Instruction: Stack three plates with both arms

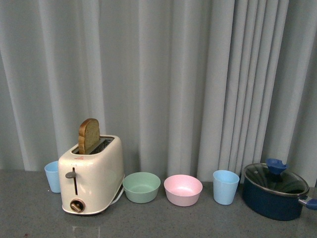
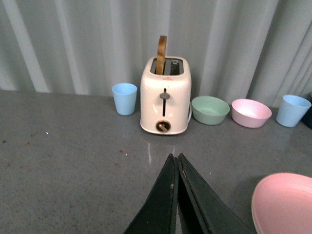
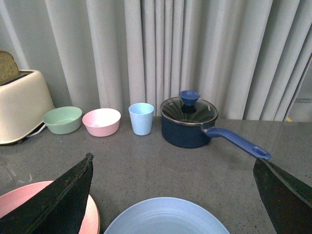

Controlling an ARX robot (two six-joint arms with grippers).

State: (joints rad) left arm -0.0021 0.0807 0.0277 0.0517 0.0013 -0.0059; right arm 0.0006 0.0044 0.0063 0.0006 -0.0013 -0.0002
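- Two plates are in sight down by the arms, the pink plate (image 2: 287,204) and the light blue plate (image 3: 165,217). Both lie flat on the grey bench (image 1: 198,223).
- The left pincer (image 2: 175,158) is pressed together with nothing between its fingers. The pink plate lies near it, not touching.
- The right pincer (image 3: 172,160) is spread wide and empty. The light blue plate lies under the gap between its fingers.
- The pink plate sits just beside the blue one, partly hidden by one finger (image 3: 63,195). I cannot tell whether the rims touch.
- Along the curtain (image 1: 198,74) stand a pale blue cup (image 1: 52,176), a cream toaster (image 1: 91,174) with a bread slice (image 1: 88,135) sticking up, a green bowl (image 1: 141,187), a pink bowl (image 1: 183,190), a second blue cup (image 1: 225,186) and a lidded dark blue pot (image 1: 275,191).
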